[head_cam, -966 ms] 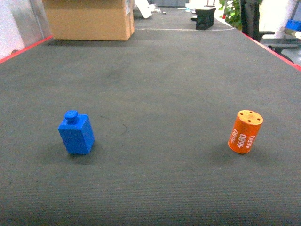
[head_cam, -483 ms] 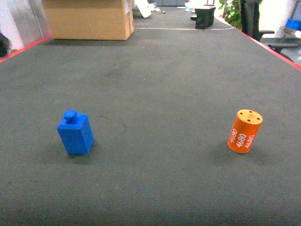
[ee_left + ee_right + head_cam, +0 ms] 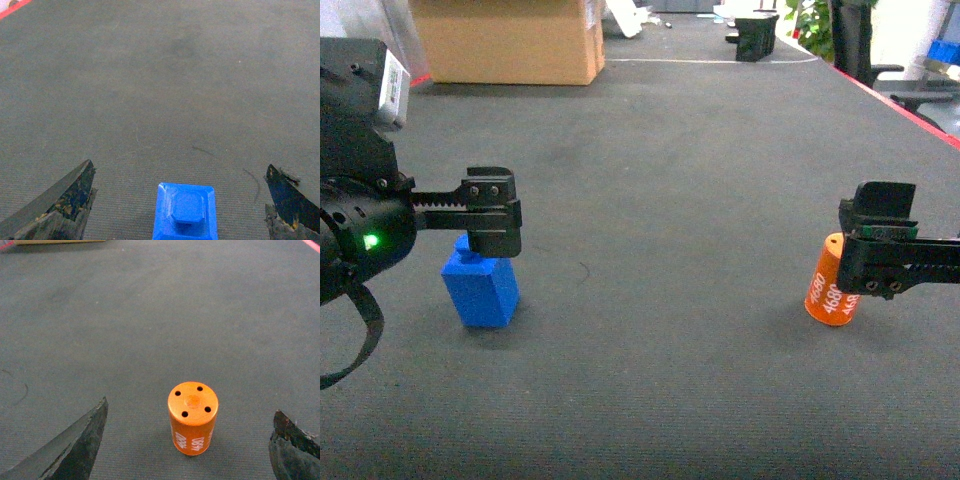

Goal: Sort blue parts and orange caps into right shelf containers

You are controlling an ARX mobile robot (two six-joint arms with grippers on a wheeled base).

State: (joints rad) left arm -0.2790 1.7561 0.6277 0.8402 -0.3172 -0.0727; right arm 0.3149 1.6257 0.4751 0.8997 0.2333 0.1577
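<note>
A blue part, a small block with a knob on top, stands on the dark mat at the left. My left gripper hovers just above it, open. In the left wrist view the blue part sits between the spread fingers of the left gripper, touching neither. At the right an orange cap with white print stands upright. My right gripper is open above it. The wrist view shows the orange cap centred in the right gripper, clear of both fingers. The right shelf containers are not in view.
A cardboard box stands at the far left end of the mat. A black object sits at the far end. Red strips mark the mat's side edges. A dark chair stands beyond the right edge.
Both arms have come into the head view, the left over the blue part and the right over the orange cap. Neither object has moved.
</note>
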